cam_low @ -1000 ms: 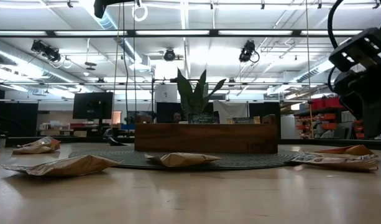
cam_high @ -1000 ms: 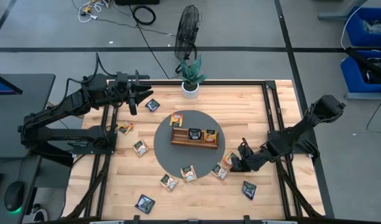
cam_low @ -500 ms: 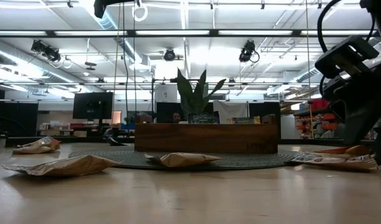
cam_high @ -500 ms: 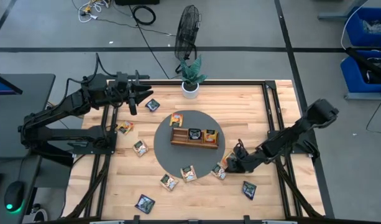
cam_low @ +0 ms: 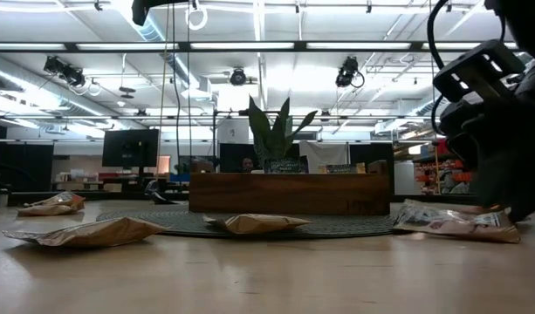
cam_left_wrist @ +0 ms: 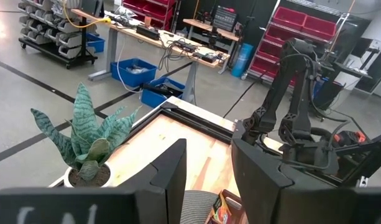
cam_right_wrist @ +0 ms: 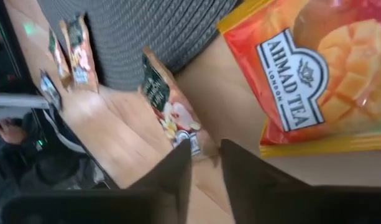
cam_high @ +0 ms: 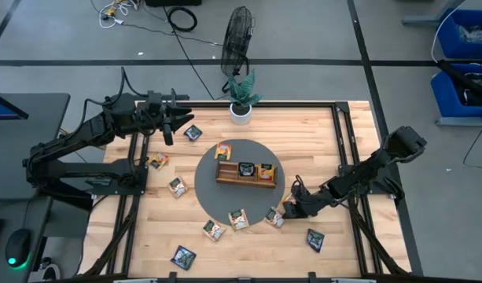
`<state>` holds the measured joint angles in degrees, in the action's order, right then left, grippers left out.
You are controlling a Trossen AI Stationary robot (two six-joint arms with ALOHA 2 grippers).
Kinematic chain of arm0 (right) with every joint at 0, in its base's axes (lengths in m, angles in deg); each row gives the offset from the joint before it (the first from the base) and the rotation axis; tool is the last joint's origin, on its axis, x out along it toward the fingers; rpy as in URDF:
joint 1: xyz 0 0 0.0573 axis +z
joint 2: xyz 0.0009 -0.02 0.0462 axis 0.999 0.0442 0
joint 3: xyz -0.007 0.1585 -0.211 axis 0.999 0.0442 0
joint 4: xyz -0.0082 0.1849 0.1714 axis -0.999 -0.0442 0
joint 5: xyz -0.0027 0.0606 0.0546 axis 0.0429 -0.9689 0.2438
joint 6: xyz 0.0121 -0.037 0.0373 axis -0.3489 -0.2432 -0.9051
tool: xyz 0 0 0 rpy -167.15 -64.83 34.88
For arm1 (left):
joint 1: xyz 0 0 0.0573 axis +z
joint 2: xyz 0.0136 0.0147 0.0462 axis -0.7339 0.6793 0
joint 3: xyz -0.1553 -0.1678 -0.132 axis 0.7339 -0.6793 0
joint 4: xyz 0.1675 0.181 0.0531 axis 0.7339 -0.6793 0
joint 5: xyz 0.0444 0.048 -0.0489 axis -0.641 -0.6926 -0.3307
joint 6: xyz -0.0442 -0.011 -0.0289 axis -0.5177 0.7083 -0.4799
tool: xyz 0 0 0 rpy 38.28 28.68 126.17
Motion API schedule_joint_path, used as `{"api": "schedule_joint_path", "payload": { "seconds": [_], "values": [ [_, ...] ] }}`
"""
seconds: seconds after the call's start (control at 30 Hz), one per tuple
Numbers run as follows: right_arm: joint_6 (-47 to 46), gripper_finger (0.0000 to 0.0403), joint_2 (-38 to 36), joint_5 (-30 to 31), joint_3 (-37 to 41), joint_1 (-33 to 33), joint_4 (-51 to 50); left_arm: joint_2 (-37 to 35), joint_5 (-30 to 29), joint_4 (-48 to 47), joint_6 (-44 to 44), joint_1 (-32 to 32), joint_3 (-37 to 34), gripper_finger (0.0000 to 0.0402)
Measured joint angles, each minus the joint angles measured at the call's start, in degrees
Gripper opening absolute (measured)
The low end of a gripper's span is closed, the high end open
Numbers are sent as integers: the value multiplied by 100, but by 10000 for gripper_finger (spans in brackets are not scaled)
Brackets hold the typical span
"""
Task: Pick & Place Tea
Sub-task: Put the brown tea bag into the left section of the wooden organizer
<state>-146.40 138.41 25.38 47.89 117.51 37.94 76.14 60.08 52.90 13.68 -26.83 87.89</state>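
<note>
One orange sachet (cam_right_wrist: 314, 74) cut off by frame edge; right gripper (cam_right_wrist: 206, 163) fingers narrowly spread, pinching nothing.

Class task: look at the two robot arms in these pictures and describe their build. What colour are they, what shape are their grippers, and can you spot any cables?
Both arms are black and jointed. The left gripper and right gripper each end in two flat dark fingers. Thin black cables loop along the arms.

Grey floor (cam_high: 319, 31), blue bins (cam_high: 465, 55), ceiling striplights (cam_low: 250, 48).
</note>
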Motion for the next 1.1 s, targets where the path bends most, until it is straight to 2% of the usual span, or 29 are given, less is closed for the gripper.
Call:
{"api": "schedule_joint_path", "payload": {
  "seconds": [0.17, 0.53, 0.77, 1.1],
  "values": [
    [302, 9, 0, -180, 0, -36, 40, 0, -2, -2, -35, 2, 0, 131],
    [342, 1, -31, 141, 0, -99, 949, 0, 0, 0, -166, 0, 0, 131],
    [617, 1, -302, 399, -140, -315, 910, 0, 0, 12, -305, 1, 0, 131],
    [1836, 0, -361, 423, -1305, -798, -376, 0, 0, 11, -476, 2, 0, 131]
  ]
}}
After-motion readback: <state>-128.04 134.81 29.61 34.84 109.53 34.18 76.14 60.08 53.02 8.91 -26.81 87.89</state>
